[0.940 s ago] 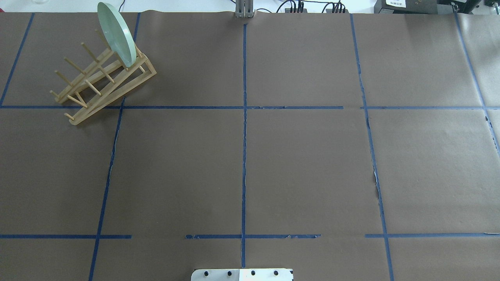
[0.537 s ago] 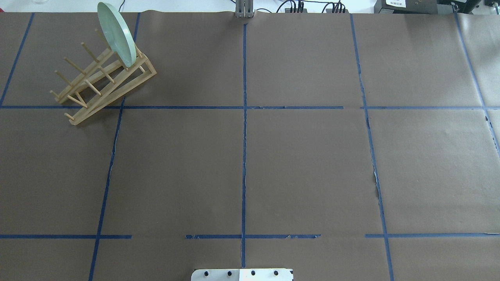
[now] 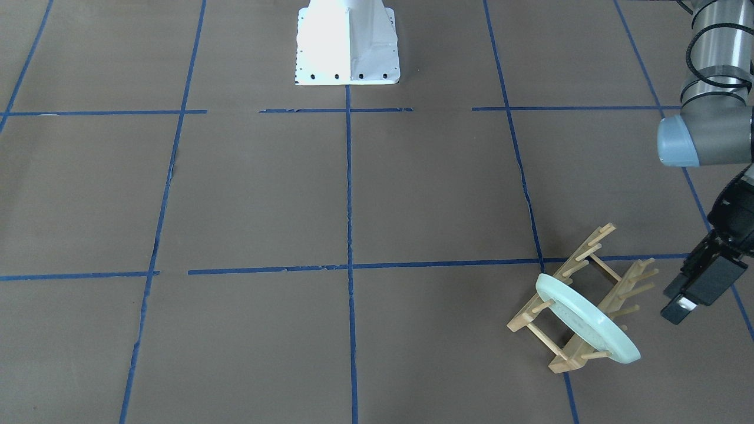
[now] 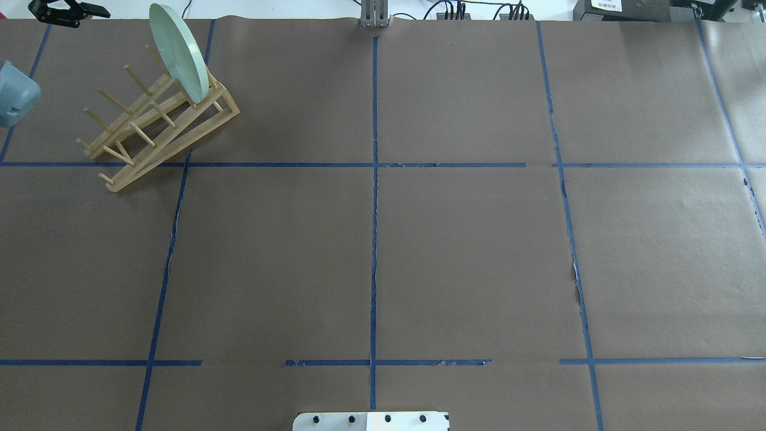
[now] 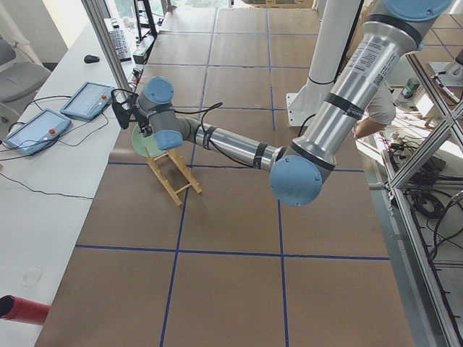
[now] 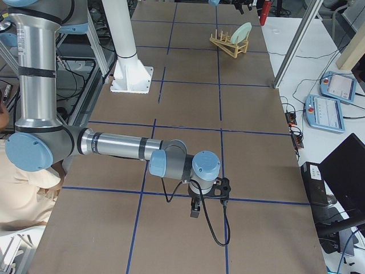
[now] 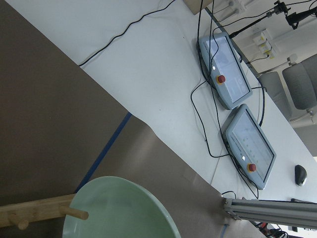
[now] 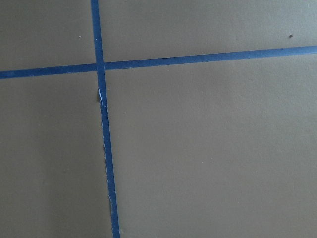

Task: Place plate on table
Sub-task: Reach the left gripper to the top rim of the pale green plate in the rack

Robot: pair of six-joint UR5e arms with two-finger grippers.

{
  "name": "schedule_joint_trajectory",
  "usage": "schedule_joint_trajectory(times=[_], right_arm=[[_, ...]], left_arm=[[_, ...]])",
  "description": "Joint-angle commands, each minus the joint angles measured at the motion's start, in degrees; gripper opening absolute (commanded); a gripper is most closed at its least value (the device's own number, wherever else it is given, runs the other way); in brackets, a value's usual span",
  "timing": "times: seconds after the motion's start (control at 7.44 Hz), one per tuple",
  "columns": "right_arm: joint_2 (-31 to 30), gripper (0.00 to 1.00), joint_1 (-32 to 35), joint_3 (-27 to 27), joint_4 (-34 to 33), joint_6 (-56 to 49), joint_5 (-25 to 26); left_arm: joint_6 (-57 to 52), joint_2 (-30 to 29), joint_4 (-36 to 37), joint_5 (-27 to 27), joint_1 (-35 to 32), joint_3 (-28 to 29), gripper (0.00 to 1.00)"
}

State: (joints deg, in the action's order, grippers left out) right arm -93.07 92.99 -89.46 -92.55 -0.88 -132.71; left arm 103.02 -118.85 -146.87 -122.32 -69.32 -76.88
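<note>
The pale mint-green plate (image 4: 178,51) stands on edge in the far end slot of the wooden peg rack (image 4: 158,129), at the table's (image 4: 467,251) far left corner. It also shows in the front view (image 3: 589,321) and the left wrist view (image 7: 119,208). My left gripper (image 4: 78,13) hovers beyond the rack's far-left side, apart from the plate, and looks open and empty; it also shows in the front view (image 3: 674,309). My right gripper (image 6: 197,211) shows only in the right side view, low over the table far from the plate; I cannot tell its state.
The white robot base (image 4: 371,421) is at the table's near edge. Two teach pendants (image 7: 225,74) and cables lie on the white bench beyond the far edge. The rack's other slots (image 3: 595,238) hold nothing.
My left arm and gripper have come into the overhead view at the top left corner; they were out of view before. The plate and rack have not moved.
</note>
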Motion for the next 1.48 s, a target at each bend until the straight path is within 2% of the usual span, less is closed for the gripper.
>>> schedule_joint_trajectory(times=[0.0,0.27,0.4,0.54,0.67,0.81,0.94,1.34], right_arm=[[0.0,1.0,0.0,0.0,0.0,0.0,0.0],[0.0,1.0,0.0,0.1,0.0,0.0,0.0],[0.0,1.0,0.0,0.0,0.0,0.0,0.0],[0.0,1.0,0.0,0.0,0.0,0.0,0.0],[0.0,1.0,0.0,0.0,0.0,0.0,0.0],[0.0,1.0,0.0,0.0,0.0,0.0,0.0],[0.0,1.0,0.0,0.0,0.0,0.0,0.0],[0.0,1.0,0.0,0.0,0.0,0.0,0.0]], left_arm=[[6.0,-1.5,-0.6,4.3,3.1,2.0,0.78],[6.4,-2.2,-0.6,5.2,4.5,3.3,0.78],[6.4,-2.3,-0.6,5.2,4.5,3.3,0.72],[6.4,-2.3,-0.6,5.7,4.6,3.3,0.57],[6.5,-2.6,-0.6,6.5,4.7,3.3,0.52],[6.4,-2.7,-0.6,6.4,4.7,3.3,0.22],[6.2,-2.8,-0.6,6.4,4.7,3.1,0.0],[5.3,-2.6,0.9,4.2,2.3,-1.3,0.0]])
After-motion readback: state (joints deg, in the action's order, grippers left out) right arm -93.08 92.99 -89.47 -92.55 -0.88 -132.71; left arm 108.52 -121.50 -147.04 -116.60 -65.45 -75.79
